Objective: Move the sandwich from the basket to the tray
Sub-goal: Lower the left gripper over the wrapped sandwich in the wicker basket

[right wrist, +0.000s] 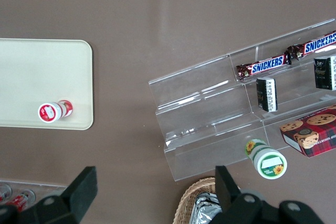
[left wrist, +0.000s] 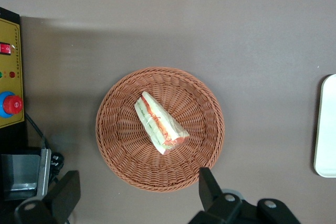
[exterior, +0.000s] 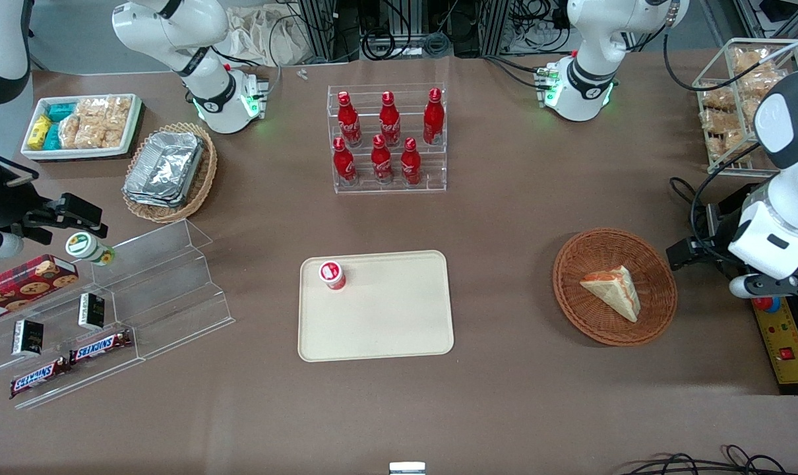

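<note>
The sandwich, a pale wrapped wedge with red and green filling, lies in the round reddish-brown basket toward the working arm's end of the table. In the left wrist view the sandwich lies in the middle of the basket. My left gripper hovers beside the basket, above the table; it is open wide and empty, its fingers apart from the basket rim. The beige tray lies mid-table, and its edge shows in the left wrist view.
A small red-capped cup stands on the tray near a corner. A yellow control box lies beside the basket at the table's end. A rack of red bottles stands farther from the camera than the tray.
</note>
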Robot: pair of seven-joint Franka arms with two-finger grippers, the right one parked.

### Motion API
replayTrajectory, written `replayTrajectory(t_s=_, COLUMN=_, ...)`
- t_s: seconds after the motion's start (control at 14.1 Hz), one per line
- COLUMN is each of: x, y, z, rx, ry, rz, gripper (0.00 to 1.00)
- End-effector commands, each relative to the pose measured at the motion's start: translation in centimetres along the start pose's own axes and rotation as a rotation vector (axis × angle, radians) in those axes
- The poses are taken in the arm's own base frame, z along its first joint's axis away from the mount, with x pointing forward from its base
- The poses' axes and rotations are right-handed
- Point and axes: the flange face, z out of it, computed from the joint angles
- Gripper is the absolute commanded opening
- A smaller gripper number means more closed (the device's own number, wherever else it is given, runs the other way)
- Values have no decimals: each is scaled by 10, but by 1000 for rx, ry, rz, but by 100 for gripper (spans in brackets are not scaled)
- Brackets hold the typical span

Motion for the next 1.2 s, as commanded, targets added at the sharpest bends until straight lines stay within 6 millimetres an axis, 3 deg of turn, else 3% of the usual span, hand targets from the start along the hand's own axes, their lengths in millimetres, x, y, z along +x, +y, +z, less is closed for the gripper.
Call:
replayTrajectory(t_s=0.0, x=2, y=0, z=-3, rx=-2, ry=-1, rz=-21, gripper=100)
replayTrajectory(t_s=0.21, x=3, y=1, z=-1, rx=-2, ry=0, rz=-112, gripper=100)
replayTrajectory(t_s=0.42, x=8, y=3, z=16, rx=4, ry=-18, rz=-224, gripper=100)
replayTrajectory(t_s=0.71, x=9, y=4, z=74, rx=7, ry=-31, rz=-373, gripper=100)
replayTrajectory(t_s=0.85, x=6, y=6, z=98, rx=-4, ry=-13, rz=-536, gripper=100)
replayTrajectory(t_s=1.13, x=-1, y=13, z=148, rx=12, ry=-40, rz=-605, gripper=100)
